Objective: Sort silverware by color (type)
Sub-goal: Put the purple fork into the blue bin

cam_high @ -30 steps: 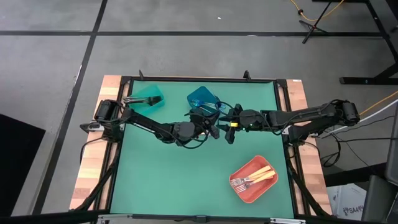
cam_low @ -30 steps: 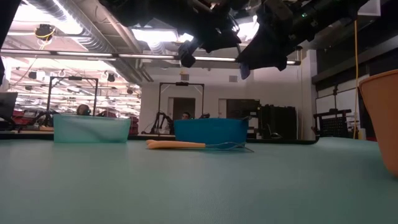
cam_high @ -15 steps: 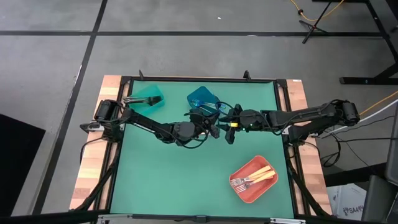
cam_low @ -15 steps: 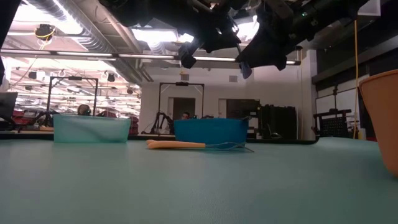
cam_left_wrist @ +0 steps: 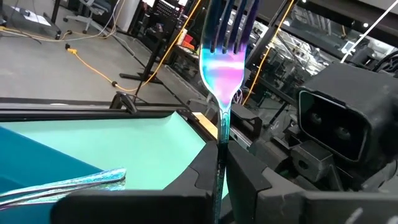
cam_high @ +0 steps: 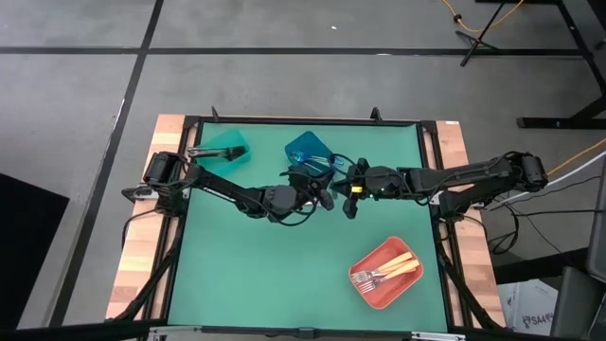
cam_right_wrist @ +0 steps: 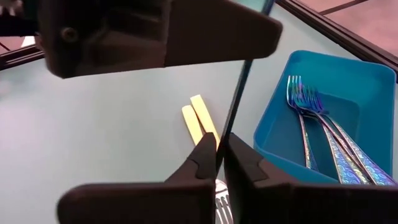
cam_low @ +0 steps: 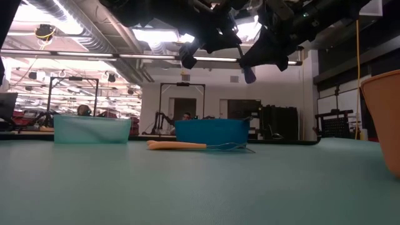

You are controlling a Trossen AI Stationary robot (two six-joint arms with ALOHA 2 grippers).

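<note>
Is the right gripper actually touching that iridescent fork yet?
Touching. The right wrist view shows the right gripper shut on the iridescent fork, its thin handle pinched between the fingertips. The left gripper holds it too.

**My two dark arms**

I am matte black from base to tip, built of rounded, jointed segments. Thin black cables loop loosely beside my links. My right end effector (cam_high: 351, 199) carries a small yellow marking and a green light near the wrist. My left end effector (cam_high: 325, 195) is blocky, with flat, angular black fingers (cam_left_wrist: 249, 180).
</note>
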